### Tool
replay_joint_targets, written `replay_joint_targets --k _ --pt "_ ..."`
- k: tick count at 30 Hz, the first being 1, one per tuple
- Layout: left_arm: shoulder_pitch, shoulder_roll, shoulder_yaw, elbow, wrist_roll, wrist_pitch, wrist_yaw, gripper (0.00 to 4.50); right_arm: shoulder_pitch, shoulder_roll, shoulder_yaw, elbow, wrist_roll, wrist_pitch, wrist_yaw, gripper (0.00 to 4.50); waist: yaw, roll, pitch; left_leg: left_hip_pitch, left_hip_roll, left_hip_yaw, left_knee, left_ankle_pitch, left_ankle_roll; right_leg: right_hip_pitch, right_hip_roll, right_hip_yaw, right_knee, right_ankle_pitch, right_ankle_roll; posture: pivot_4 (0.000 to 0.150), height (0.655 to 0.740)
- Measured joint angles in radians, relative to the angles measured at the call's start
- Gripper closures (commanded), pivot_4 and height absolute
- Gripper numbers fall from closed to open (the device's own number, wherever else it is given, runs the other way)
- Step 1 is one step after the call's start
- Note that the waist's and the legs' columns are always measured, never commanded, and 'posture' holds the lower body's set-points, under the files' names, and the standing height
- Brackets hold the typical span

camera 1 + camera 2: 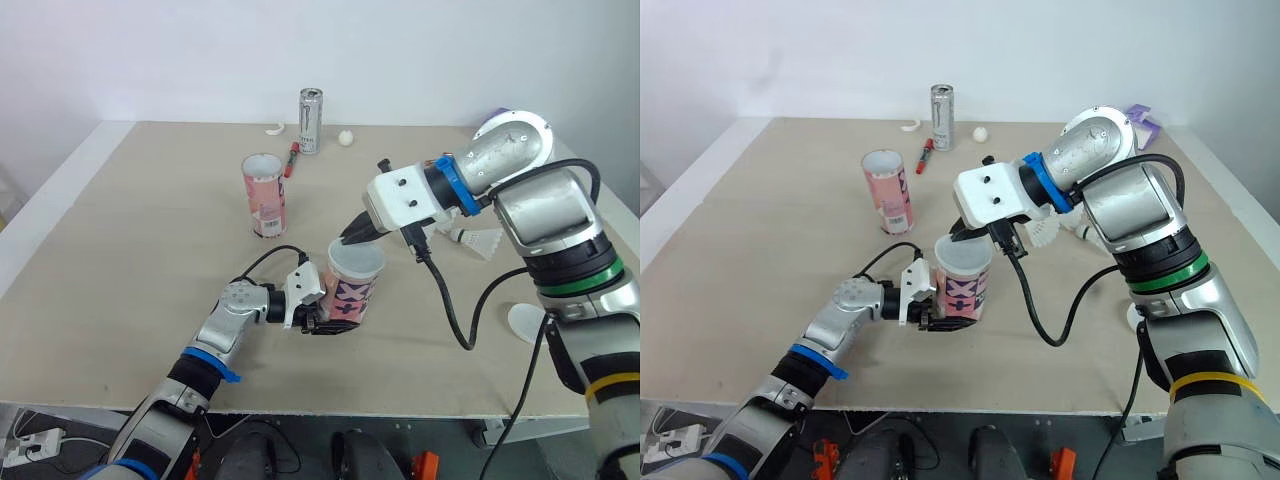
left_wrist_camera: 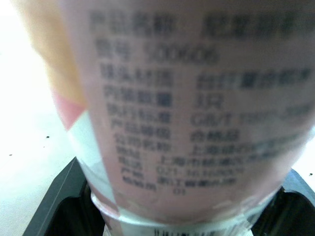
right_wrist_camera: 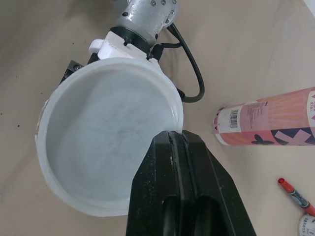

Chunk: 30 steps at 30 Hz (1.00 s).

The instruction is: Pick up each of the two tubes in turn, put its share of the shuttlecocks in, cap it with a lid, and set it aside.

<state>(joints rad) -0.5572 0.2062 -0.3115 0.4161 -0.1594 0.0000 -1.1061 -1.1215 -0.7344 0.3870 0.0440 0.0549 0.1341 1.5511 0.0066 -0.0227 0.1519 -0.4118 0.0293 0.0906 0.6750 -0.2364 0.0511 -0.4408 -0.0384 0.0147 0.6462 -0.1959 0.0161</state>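
Capping, with some risk
My left fingers (image 1: 324, 324) grip the tube (image 1: 352, 298) low; my closed right fingers (image 3: 170, 164) push one edge of the lid (image 3: 98, 142), so it may tilt or slip.

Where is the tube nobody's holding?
In the left eye view, the free tube stands upright left of centre, near the red pen and can.

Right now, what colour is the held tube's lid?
The lid is white; right wrist view shows it best.
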Motion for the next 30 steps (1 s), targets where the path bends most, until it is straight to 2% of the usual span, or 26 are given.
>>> replay_joint_targets --k 13,15,16,18,25,30 --pt "0.002 0.001 -0.002 -0.009 0.000 0.008 0.000 1.47 0.000 -0.011 -0.001 -0.009 0.020 0.053 0.002 4.48 0.000 0.000 0.000 0.000 0.000 0.000 -0.001 0.000 0.000 0.000 -0.002 -0.002 -0.001 0.000 0.000 0.150 0.7400" --pt "0.002 0.001 -0.002 -0.009 0.000 0.008 0.000 1.47 0.000 -0.014 -0.001 -0.010 0.028 0.073 0.002 3.80 0.000 0.000 0.000 0.000 0.000 0.000 -0.001 0.000 0.000 -0.001 -0.002 -0.002 -0.001 0.000 0.000 0.150 0.7400" --pt "0.002 0.002 -0.002 -0.009 0.000 0.008 0.000 1.47 0.000 -0.014 -0.001 -0.009 0.028 0.074 0.002 3.63 0.000 0.000 0.000 0.000 0.000 0.000 -0.002 0.000 0.000 -0.001 -0.002 -0.002 -0.001 0.000 0.000 0.150 0.7400" --pt "0.002 0.002 -0.001 -0.008 -0.002 0.010 0.000 1.47 0.000 -0.014 -0.001 -0.009 0.030 0.083 0.002 2.73 0.000 0.000 0.000 0.000 0.000 0.000 -0.002 0.000 0.000 -0.001 -0.002 -0.002 -0.001 0.000 0.000 0.150 0.7400" --pt "0.003 0.003 0.001 -0.011 -0.007 0.021 0.000 1.47 0.000 -0.014 -0.007 -0.009 0.031 0.053 -0.008 2.73 0.000 0.000 0.000 0.000 0.000 0.000 -0.002 0.000 0.000 -0.001 -0.002 -0.004 -0.001 0.000 0.000 0.150 0.7400" --pt "0.007 0.004 0.003 -0.020 -0.009 0.028 0.000 1.47 -0.021 -0.017 -0.069 0.003 0.063 0.087 -0.023 2.73 0.000 0.000 0.000 0.000 0.000 0.000 -0.002 0.000 0.000 -0.001 -0.003 -0.004 -0.001 -0.001 -0.001 0.150 0.7400"
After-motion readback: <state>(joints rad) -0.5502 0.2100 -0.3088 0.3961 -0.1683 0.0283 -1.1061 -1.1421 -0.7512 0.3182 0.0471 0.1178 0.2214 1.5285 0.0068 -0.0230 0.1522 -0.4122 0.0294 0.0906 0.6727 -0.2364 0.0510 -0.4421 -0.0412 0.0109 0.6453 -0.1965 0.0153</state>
